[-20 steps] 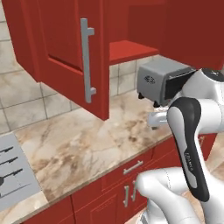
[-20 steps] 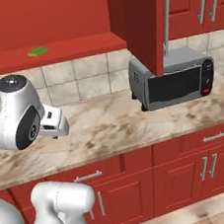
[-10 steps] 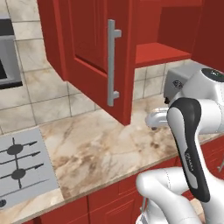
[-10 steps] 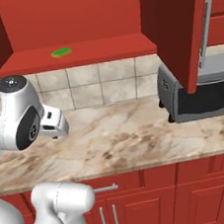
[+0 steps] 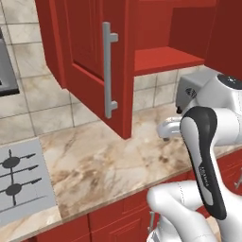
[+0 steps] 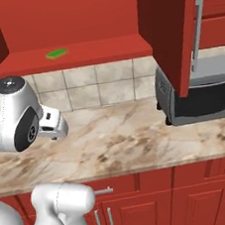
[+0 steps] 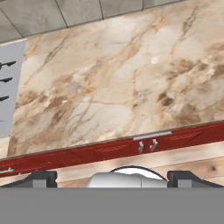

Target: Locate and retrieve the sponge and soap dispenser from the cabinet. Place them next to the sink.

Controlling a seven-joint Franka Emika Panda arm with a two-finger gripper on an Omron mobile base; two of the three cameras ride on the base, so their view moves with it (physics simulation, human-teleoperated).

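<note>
The bright green sponge (image 6: 56, 54) lies flat on the red shelf (image 6: 77, 56) of the open wall cabinet (image 5: 90, 56). The cabinet door (image 6: 173, 32) stands swung out, its grey bar handle (image 5: 109, 75) facing me. My gripper (image 7: 113, 178) is open with nothing between its fingertips (image 7: 41, 177). It hangs well below the shelf and points down at the marble counter (image 7: 113, 87). The hand (image 6: 55, 125) sits below and a little left of the sponge. The soap dispenser and the sink are out of view.
A grey toaster oven (image 6: 202, 96) stands on the counter under the open door. A stove top (image 5: 19, 182) lies at the counter's left end. Red base cupboards (image 6: 160, 203) with small handles run below. Bare marble (image 6: 118, 139) stretches between stove and oven.
The whole picture has shifted: the base turned left, bringing more of the stove into view. The arm keeps its pose and the sponge lies still on the shelf.
</note>
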